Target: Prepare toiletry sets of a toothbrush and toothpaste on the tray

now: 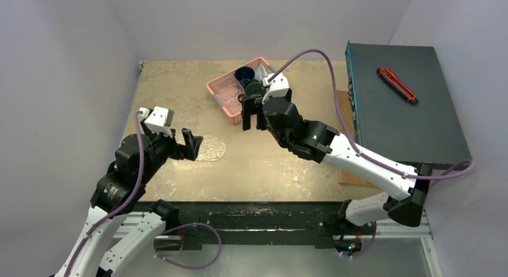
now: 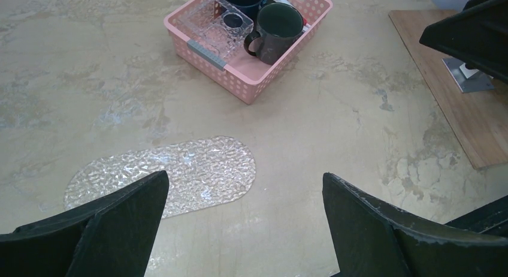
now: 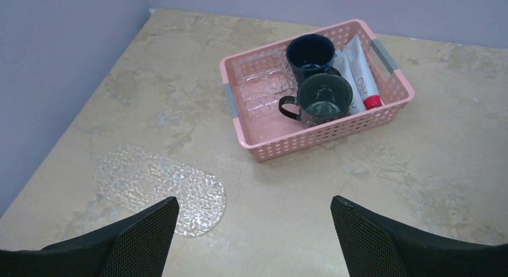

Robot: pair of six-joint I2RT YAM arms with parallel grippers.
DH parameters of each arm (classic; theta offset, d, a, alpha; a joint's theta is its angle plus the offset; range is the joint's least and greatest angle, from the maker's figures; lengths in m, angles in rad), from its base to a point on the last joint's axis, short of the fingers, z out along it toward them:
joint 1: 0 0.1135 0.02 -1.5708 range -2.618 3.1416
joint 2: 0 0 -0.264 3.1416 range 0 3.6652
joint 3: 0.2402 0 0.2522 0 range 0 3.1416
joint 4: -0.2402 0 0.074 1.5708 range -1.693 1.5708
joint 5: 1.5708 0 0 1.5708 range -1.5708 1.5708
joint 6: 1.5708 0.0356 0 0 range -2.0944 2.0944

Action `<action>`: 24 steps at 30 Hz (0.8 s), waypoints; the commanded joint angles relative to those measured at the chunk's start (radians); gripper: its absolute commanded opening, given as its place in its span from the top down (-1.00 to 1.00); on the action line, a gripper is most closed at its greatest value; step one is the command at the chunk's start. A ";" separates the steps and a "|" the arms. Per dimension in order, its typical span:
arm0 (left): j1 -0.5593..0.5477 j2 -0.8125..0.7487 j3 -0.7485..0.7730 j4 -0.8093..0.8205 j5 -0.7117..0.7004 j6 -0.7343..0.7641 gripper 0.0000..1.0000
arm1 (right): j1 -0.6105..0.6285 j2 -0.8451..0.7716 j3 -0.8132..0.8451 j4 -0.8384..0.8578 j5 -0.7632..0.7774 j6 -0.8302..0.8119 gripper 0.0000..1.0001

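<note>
the left tool [image 2: 244, 178] gapes wide and holds nothing; the tray [image 2: 191, 169] lies flat on the counter [image 2: 335, 139] just ahead of it, towards its left finger. the right tool [image 3: 254, 200] is equally wide and holds nothing. straight ahead of it sits the pink basket [image 3: 311, 142], with the silver-grey tubes [image 3: 361, 64] inside beside two dark mugs [image 3: 323, 97].

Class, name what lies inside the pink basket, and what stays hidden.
A blue mug, a dark mug, a clear embossed piece and two silver tubes. The mugs hide part of one tube; no brush shows.
</note>
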 commanded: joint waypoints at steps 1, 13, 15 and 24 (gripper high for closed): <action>-0.004 0.001 0.019 0.002 0.006 0.005 -1.00 | 0.002 0.030 0.092 -0.090 0.116 0.051 -0.98; -0.004 -0.012 0.021 0.000 -0.011 0.005 -1.00 | 0.002 0.168 0.234 -0.146 0.008 -0.013 -0.98; -0.004 -0.019 0.021 -0.004 -0.029 0.003 -1.00 | 0.002 0.201 0.263 -0.154 -0.022 -0.015 -0.98; -0.004 -0.058 0.022 -0.009 -0.076 -0.004 -1.00 | 0.000 0.423 0.456 -0.198 -0.112 -0.010 -0.97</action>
